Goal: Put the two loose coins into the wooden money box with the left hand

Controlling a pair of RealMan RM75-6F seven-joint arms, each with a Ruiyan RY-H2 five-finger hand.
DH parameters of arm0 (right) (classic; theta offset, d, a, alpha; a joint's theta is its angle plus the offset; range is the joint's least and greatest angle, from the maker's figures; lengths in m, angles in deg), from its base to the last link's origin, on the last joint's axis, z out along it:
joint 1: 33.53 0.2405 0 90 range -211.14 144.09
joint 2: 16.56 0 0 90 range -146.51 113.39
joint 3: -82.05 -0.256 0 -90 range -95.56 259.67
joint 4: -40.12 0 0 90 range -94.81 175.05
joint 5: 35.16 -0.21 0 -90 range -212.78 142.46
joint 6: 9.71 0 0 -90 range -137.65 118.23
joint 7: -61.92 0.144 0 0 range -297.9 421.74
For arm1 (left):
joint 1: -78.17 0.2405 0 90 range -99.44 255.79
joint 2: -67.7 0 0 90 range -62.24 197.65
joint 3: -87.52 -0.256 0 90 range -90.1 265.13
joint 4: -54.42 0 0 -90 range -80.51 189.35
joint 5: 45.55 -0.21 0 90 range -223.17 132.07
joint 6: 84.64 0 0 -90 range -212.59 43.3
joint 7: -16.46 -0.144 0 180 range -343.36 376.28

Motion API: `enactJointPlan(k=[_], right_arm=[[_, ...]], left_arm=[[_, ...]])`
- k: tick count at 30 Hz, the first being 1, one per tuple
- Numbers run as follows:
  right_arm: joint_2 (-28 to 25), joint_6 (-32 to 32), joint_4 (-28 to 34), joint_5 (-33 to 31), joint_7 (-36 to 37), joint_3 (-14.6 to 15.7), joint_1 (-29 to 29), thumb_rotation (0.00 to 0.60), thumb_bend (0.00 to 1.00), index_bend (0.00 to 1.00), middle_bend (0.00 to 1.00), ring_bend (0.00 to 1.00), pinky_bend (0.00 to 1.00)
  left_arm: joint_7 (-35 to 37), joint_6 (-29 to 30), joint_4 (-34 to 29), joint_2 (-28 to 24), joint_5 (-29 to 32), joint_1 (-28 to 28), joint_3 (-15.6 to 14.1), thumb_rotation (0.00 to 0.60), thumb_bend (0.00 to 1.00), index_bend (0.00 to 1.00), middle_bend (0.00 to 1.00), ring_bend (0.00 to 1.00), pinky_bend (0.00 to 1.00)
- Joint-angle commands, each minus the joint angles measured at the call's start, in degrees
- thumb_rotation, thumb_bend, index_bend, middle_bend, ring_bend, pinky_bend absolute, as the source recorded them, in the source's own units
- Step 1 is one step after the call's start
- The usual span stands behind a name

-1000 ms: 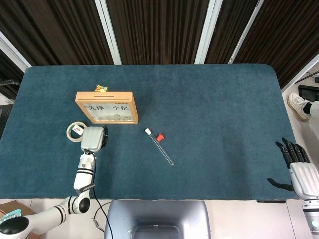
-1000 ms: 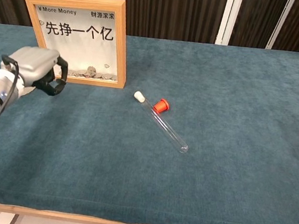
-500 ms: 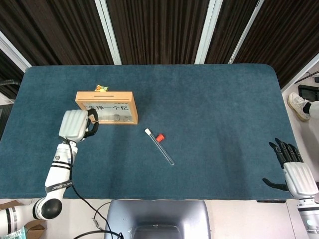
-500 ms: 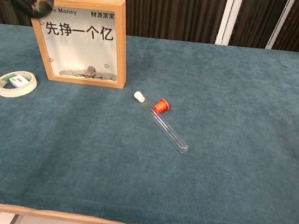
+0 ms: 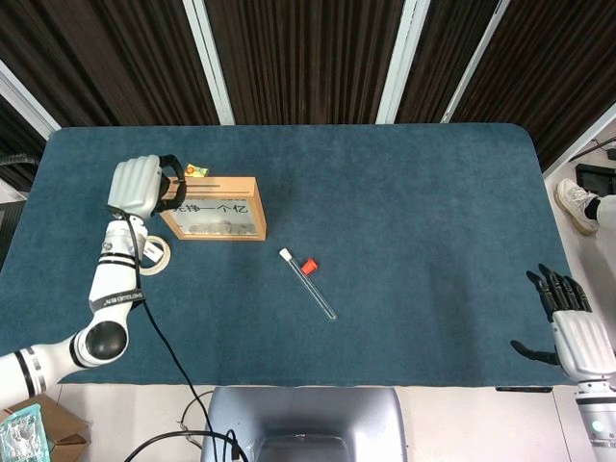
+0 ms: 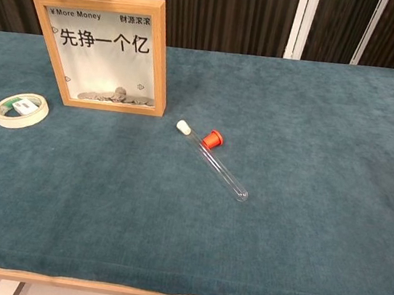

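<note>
Nearest the robot, the right hand [image 5: 580, 332] sits at the table's [image 5: 414, 192] near right edge, fingers spread and empty, well apart from all objects. Farther in, a glass test tube [image 5: 310, 285] with a white stopper [image 5: 285, 254] and a loose red cap [image 5: 310, 266] lies well to the right of the left fingers.

A roll of tape [image 6: 19, 109], covered by the left hand a second ago, now lies exposed below and nearer than the fingers.

The left hand [image 5: 136, 185] has risen from beside the tape and travelled outward; it now hovers over the left end of the wooden money box [image 6: 102, 50], fingers curled inward. Whether a coin is pinched in them cannot be told; no loose coins show on the cloth. The chest view catches only a dark sliver at its top edge.

The box's top slot [image 5: 223, 179] lies just right of the fingertips; a small yellow-green wrapper [image 5: 196, 170] sits just beyond them.

Judgement: the hand appears to be lining up for a drop, needing a short shift rightward.
</note>
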Motion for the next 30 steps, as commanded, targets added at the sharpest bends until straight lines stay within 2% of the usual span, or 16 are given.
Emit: enactJointPlan(k=[1,9,16,30], right_arm=[[-0.16,0.04,-0.11,-0.49,0.29,-0.26,-0.04,0.6,0.11,0.0,0.0,0.0,0.0],[-0.03,0.82,-0.24,-1.22,-0.17,-0.45,0.29,0.6,0.11,0.0,0.0,0.0,0.0],[0.1,1.19,-0.18,-1.87,-0.5,-0.69,0.48,0.6,0.11,0.0,0.0,0.0,0.0],[0.61,2.12,-0.2,-3.22,-1.55,-1.15,0.98,0.6,0.11,0.0,0.0,0.0,0.0]], left_arm=[[0.68,-2.95,4.23,0.64,2.79,-3.01,-1.09,0.6,0.42,0.68,1.0,1.0,1.0],[2.3,-5.26,11.79,3.49,3.57,-6.38,-4.41,0.6,0.42,0.68,1.0,1.0,1.0],[5.05,-7.22,15.05,4.51,4.35,-7.47,-5.78,0.6,0.42,0.69,1.0,1.0,1.0],[6.81,-7.91,16.51,4.59,5.53,-8.96,-7.99,0.6,0.42,0.68,1.0,1.0,1.0]])
